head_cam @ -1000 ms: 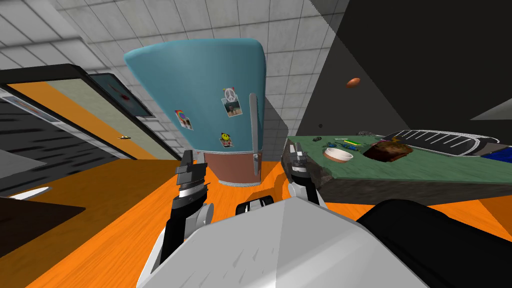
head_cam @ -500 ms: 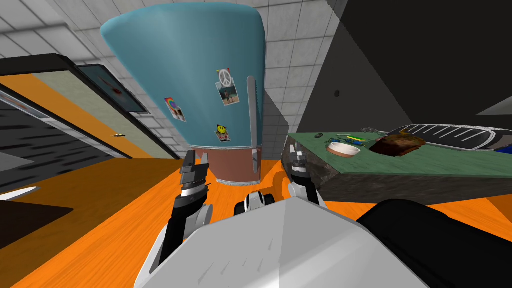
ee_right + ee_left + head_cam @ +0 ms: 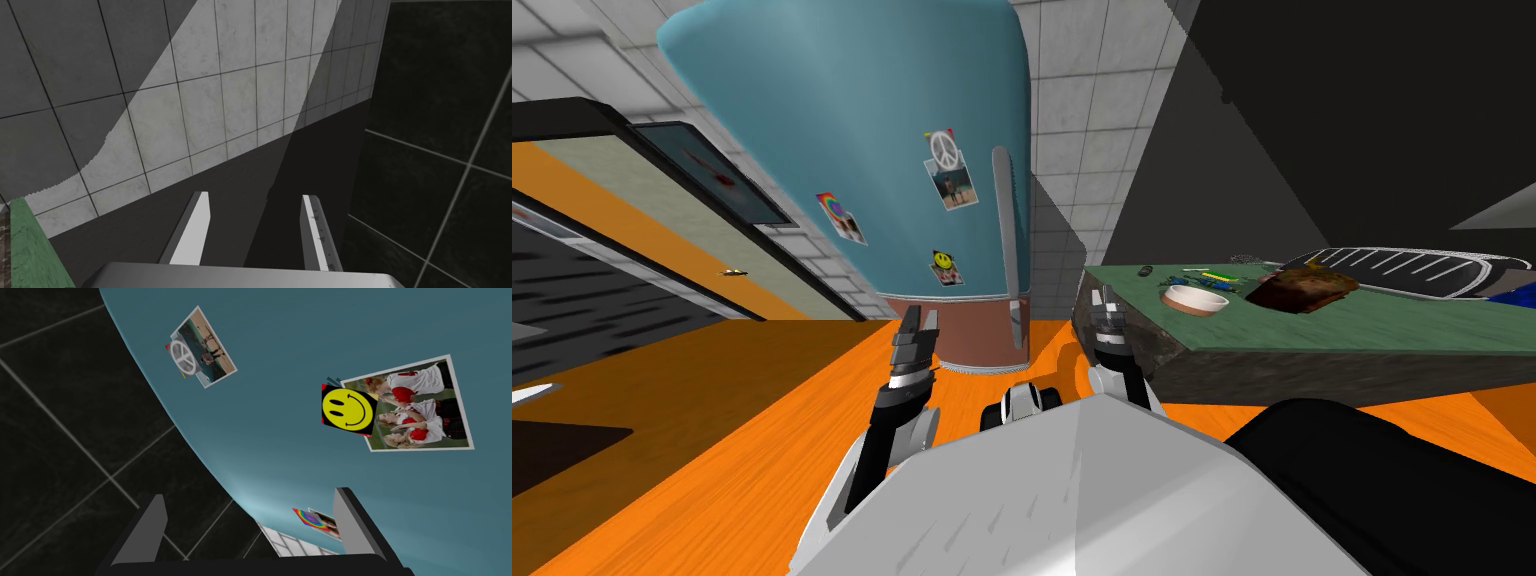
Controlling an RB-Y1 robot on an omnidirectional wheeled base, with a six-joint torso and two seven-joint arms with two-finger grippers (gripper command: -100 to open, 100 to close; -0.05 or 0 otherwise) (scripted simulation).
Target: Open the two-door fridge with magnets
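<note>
Two claws rise ahead of you in the head view. The left claw (image 3: 920, 320) has its fingers spread and holds nothing. It stands close before the fridge (image 3: 892, 130), with the brown lower door (image 3: 977, 340) just beyond its tips and the teal upper door above it. The long grey handle (image 3: 1001, 215) runs up the teal door's edge, above this claw and over toward the right claw's side. The right claw (image 3: 1106, 300) is also spread and empty, just beside the end of the green counter (image 3: 1362, 335).

In the left wrist view, the left claw (image 3: 250, 494) gapes at the plain teal door face. The smiley magnet (image 3: 348, 408) and the peace magnet (image 3: 181, 355) lie beyond its fingers, and the rainbow magnet (image 3: 311, 518) sits just beside one finger. So you are aimed at the magnets rather than the handle.

In the right wrist view, the right claw (image 3: 255, 197) stands open with nothing between its fingers.

To do this step well, carry the left claw up and across until its fingers straddle the handle. Square them to the bar before closing, then pull in an arc. Keep the right claw off the counter.
</note>
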